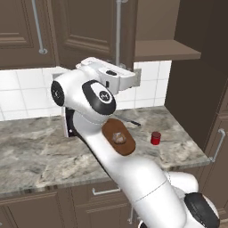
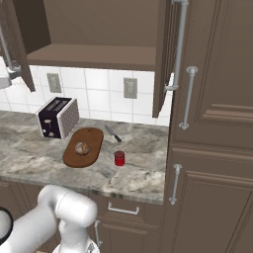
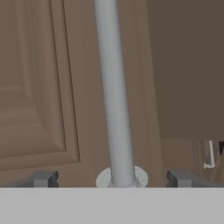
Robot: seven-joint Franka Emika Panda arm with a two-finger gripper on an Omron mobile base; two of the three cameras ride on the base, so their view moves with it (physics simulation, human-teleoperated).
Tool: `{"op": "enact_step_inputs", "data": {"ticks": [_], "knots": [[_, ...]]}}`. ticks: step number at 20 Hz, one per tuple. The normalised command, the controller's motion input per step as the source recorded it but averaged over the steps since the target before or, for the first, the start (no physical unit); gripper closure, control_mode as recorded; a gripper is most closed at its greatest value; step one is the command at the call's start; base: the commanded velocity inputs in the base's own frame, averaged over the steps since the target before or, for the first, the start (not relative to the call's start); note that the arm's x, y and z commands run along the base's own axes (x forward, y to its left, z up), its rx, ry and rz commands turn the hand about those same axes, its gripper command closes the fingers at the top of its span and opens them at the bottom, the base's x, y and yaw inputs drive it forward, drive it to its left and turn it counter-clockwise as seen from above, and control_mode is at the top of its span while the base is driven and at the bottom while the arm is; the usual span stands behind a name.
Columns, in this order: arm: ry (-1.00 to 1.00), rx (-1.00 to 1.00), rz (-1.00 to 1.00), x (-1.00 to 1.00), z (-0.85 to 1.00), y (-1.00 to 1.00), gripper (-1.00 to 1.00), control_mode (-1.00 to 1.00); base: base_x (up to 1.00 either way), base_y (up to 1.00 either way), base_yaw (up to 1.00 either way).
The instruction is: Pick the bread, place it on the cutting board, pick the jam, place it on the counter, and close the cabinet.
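The robot's hand [image 3: 113, 178] is raised to the wall cabinet [image 1: 84, 31], its 2 fingertips [image 3: 43, 178] spread wide apart on either side of the door's long silver bar handle [image 3: 113, 87], with the handle's round foot between them and nothing gripped. In the left base view the hand [image 1: 129, 78] sits just beside the lower end of that handle [image 1: 118, 31], in front of the tiled wall. The cabinet's doors stand open in the right base view, showing a bare shelf [image 2: 99, 54] inside. Below, on the marbled bench [image 2: 143, 173], the bread [image 2: 82, 147] lies on the oval cutting board [image 2: 91, 136]. The red jam jar [image 2: 119, 158] stands upright on the bench just beside the board, apart from it. A toaster [image 2: 58, 116] sits at the board's far left end, and a knife [image 2: 112, 133] lies behind the jar near the wall.
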Motion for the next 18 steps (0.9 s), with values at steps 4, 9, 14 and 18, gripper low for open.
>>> {"op": "enact_step_inputs", "data": {"ticks": [4, 9, 14, 18], "knots": [[0.0, 0.0, 0.1, 0.24, 0.0, -0.25, -1.0, -1.0, 0.0, 0.0, 0.0], [0.0, 0.0, 0.1, 0.28, 0.0, -0.23, -1.0, -1.0, 0.0, 0.0, 0.0], [0.0, 0.0, 0.1, 0.33, 0.0, -0.21, -1.0, -1.0, 0.0, 0.0, 0.0], [0.0, 0.0, 0.11, 0.34, 0.0, -0.2, -1.0, -1.0, 0.0, 0.0, 0.0]]}}
